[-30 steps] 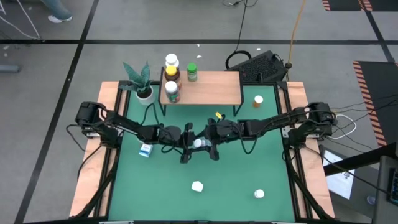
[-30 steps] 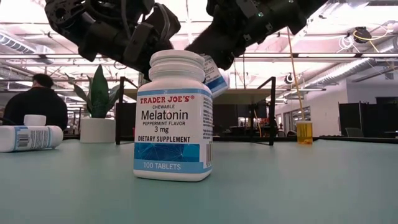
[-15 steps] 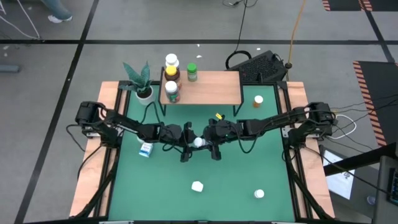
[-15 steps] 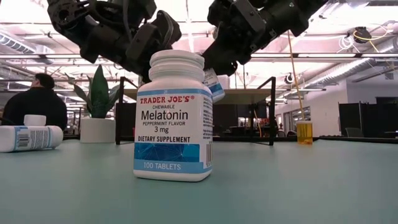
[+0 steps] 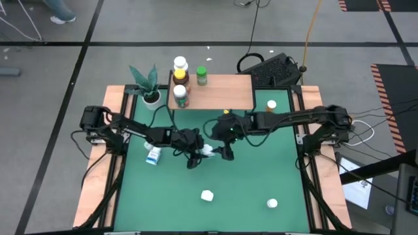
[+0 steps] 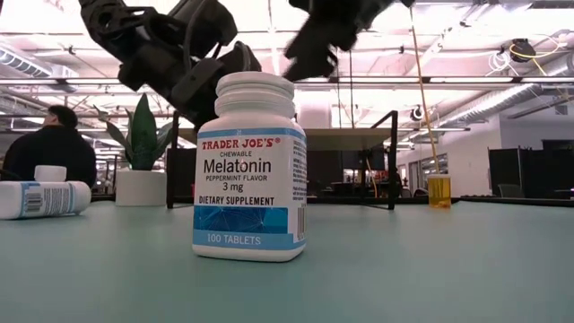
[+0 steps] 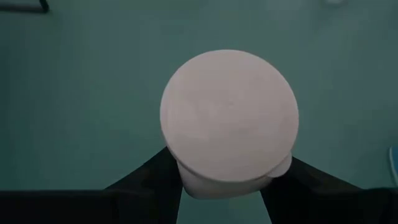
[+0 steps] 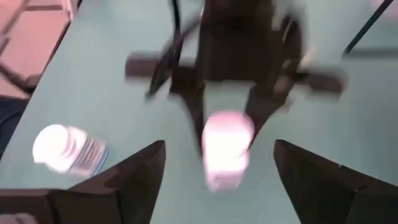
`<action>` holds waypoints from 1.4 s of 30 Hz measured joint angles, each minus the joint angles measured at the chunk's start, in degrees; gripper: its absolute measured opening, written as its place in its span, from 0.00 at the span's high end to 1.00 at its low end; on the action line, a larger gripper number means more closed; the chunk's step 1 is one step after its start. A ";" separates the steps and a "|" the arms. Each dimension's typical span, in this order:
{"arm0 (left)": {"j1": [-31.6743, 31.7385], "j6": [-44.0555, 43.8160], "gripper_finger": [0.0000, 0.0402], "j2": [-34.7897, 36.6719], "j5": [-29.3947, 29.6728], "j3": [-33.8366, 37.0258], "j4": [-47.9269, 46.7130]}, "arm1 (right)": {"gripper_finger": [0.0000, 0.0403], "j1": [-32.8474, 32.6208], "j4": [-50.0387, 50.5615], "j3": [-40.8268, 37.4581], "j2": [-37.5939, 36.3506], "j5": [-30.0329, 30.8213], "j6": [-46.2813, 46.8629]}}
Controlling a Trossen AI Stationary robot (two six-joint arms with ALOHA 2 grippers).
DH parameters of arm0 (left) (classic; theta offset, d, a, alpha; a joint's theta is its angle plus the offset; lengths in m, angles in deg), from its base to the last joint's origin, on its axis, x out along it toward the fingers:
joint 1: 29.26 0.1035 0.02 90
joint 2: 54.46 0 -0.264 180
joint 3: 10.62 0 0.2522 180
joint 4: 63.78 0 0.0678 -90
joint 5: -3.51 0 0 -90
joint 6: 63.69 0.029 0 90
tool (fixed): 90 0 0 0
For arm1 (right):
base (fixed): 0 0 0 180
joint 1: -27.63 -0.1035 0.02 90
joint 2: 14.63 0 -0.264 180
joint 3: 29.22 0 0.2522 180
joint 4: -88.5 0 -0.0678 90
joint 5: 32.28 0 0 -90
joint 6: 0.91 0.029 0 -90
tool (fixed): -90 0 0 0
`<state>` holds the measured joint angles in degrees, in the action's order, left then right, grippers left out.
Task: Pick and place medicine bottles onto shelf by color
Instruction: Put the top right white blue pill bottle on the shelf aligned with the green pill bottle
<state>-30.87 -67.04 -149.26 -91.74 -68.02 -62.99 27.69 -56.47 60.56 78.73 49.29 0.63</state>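
While the left hand (image 5: 198, 154) clamped a white bottle (image 5: 207, 151) above mid-desk (image 5: 261, 176), the right hand (image 5: 225, 147) sat just beside it with fingers spread, holding nothing. Four bottles were on the shelf (image 5: 225, 91); others lay scattered around the desk.

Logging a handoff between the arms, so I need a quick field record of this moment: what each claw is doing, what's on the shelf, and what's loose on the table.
left claw: shut on white-capped bottle, mid-table
right claw: open, empty, just off that bottle
shelf: four bottles toward its left end
table: Melatonin bottle upright, one bottle lying at left, two more upright
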 joint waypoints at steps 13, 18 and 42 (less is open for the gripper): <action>-0.13 0.18 0.55 0.02 0.76 -1.11 -2.09 | 0.23 0.00 -3.84 1.65 8.69 3.03 -2.65; -0.33 0.44 0.55 0.02 0.78 -1.11 -1.28 | 0.23 -0.07 -4.59 1.63 10.16 0.44 -1.99; -1.03 2.05 0.55 0.02 1.38 -1.13 -0.52 | 0.56 -0.06 -3.91 1.62 10.71 0.63 -1.82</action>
<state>-31.90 -64.99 -149.24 -90.36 -69.15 -63.51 27.63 -60.38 62.18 89.44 49.92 -1.18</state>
